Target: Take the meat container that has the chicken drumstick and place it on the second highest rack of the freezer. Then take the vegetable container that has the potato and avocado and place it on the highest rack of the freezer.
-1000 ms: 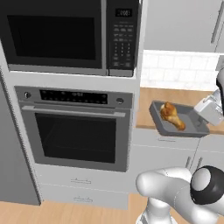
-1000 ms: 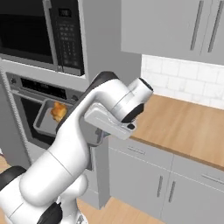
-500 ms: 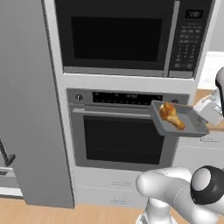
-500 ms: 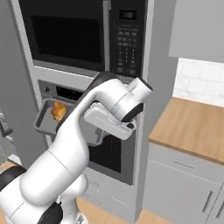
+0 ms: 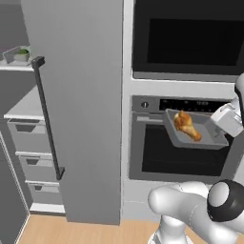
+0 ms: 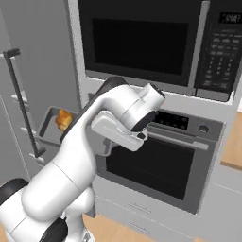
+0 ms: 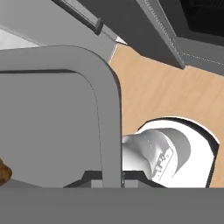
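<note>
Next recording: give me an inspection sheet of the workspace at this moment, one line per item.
Surface: wood floor below; nothing seen on it.
Job's things: chicken drumstick lies in the grey meat container, carried in mid-air before the oven; freezer door stands open, pale shelves and grey drawers showing; vegetable container with the green avocado on an upper freezer shelf.
Grippers: gripper shut on the meat container's rim.
Cables: nothing seen.
Surroundings: microwave above the oven.
</note>
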{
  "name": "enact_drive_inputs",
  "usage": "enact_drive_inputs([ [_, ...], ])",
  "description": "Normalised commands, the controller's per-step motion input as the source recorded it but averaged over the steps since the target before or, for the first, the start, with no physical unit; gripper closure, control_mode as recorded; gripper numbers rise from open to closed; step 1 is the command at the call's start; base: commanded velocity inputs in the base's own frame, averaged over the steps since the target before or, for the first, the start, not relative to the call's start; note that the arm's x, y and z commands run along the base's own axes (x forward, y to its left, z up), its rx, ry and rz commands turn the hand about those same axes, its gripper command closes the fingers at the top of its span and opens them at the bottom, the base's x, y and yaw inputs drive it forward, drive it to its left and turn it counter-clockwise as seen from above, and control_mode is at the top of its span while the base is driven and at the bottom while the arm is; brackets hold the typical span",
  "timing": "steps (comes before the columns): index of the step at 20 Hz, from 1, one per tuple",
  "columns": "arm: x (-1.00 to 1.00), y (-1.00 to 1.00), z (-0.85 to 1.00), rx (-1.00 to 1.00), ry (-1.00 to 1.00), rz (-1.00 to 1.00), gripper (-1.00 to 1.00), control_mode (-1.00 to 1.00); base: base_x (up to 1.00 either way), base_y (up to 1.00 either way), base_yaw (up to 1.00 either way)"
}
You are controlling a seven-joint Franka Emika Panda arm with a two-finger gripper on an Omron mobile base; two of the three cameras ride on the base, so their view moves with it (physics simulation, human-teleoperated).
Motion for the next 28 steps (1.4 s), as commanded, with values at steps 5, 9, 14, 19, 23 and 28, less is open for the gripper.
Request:
enact_drive_inputs([
  [5, 0.0, 0.0, 0.0, 0.0, 0.0, 0.0, 1.0, 1.0, -0.06, 1.0, 0.0],
  [9, 0.0, 0.0, 0.0, 0.0, 0.0, 0.0, 1.0, 1.0, 0.0, 0.98, -0.01],
  [14, 0.0, 0.0, 0.0, 0.0, 0.0, 0.0, 1.0, 1.0, 0.0, 0.9, -0.03],
  [19, 0.0, 0.0, 0.0, 0.0, 0.0, 0.0, 1.0, 1.0, 0.01, 0.55, -0.06],
  [23, 0.0, 0.0, 0.0, 0.0, 0.0, 0.0, 1.0, 1.0, 0.0, 0.36, -0.09],
  [28, 0.0, 0.0, 0.0, 0.0, 0.0, 0.0, 1.0, 1.0, 0.18, 0.54, -0.12],
])
